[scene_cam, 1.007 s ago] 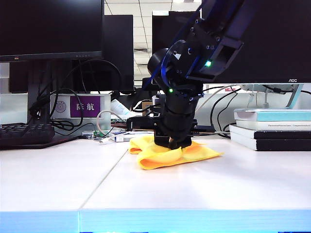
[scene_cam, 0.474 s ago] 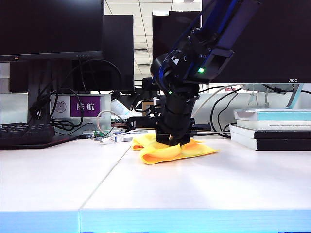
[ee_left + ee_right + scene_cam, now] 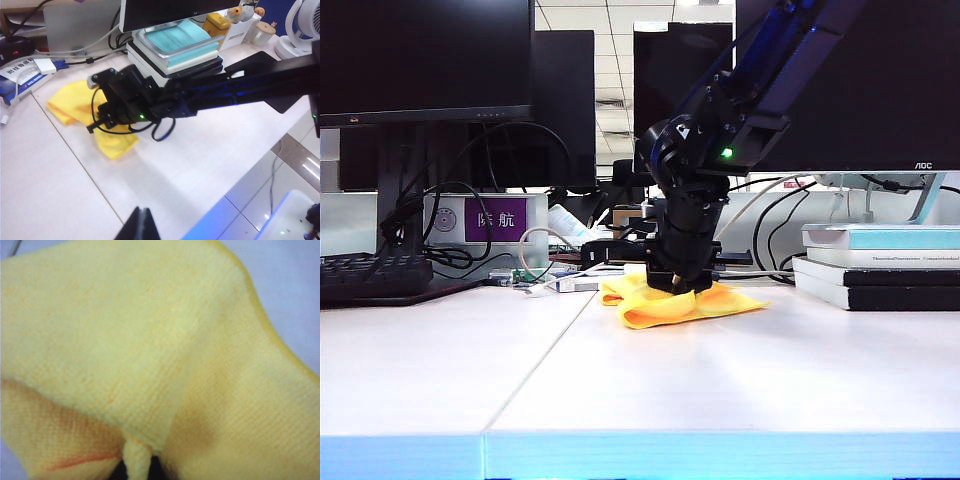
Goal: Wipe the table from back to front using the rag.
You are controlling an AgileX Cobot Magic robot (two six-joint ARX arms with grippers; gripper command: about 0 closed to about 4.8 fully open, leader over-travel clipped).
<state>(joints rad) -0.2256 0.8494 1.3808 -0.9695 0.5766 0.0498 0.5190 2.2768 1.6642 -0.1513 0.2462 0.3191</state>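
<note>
The right tool [image 3: 677, 288] is pressing down on the rag [image 3: 672, 304], far back on the surface [image 3: 620, 380], just in front of the clutter of cables and monitors. Its fingers are clenched on a fold of the yellow cloth (the right wrist view is filled almost entirely with bunched microfiber [image 3: 150, 355], a small pinch of it sitting right at the dark tips). The rag is lying crumpled under the arm, spilling out to both sides of it, beside the thin dark seam [image 3: 75, 155] in the surface and near a stack of books [image 3: 880, 265]. The left tool [image 3: 141, 226] is hanging well apart from the rag, over bare surface closer to the light blue front edge, clenched with nothing in it.
</note>
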